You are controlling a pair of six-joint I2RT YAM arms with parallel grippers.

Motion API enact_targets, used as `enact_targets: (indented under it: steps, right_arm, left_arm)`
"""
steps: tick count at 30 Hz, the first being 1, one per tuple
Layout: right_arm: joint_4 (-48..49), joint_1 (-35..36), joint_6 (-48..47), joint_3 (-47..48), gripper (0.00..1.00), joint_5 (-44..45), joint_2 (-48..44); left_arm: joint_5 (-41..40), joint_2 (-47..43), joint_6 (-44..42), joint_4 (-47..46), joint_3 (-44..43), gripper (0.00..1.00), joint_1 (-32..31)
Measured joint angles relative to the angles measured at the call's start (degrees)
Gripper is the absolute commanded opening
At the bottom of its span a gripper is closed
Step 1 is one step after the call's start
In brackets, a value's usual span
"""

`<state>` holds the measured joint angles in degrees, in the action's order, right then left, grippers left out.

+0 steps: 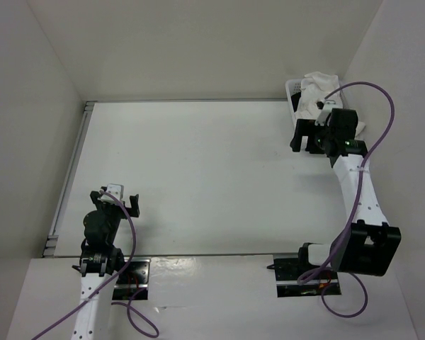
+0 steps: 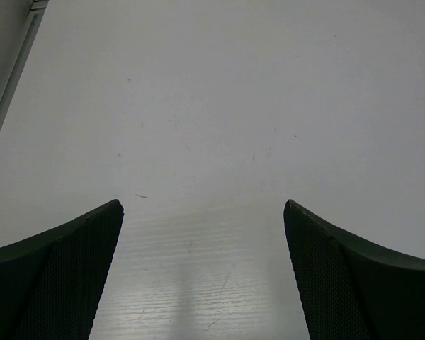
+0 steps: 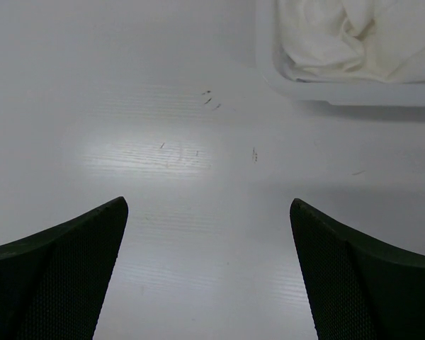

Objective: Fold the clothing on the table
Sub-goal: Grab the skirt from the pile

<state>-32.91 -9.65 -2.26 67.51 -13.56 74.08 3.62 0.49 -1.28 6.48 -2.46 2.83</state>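
Left hand (image 2: 202,204): black, mesh-padded, spread wide, nothing held, low at the near side.
Bench (image 1: 198,177): flat matte white top, grey metal edge strip.
Right hand (image 3: 208,202): equally wide, empty, reaching far right, likely to fetch.
Clothing (image 3: 340,35): thin white cloth crumpled in a white plastic basket (image 3: 326,95); pleats indiscernible.

A matte white table (image 1: 198,177) is spreading wide in the overhead view, with a thin grey metal edge strip (image 1: 69,173) running along its left and far sides. A white plastic basket (image 1: 293,92) is sitting directly on the surface in the far right corner and is holding crumpled white cloth (image 1: 319,83). In the right wrist view, a few small dark specks (image 3: 211,99) are lying on the tabletop near the basket, and light is glaring off the bare surface.
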Motion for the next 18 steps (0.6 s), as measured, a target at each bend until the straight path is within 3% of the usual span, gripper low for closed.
enact_targets:
  steps: [11,18]
  right_arm:
    - [0.5,2.1,-0.4,-1.9,0.99,2.4,-8.2]
    - [0.7,2.1,-0.4,-2.8,0.99,2.6,-8.6]
  left_arm:
    - [0.0,0.0,0.0,0.0,0.0,1.00,0.0]
    - [0.0,0.0,0.0,0.0,0.0,1.00,0.0]
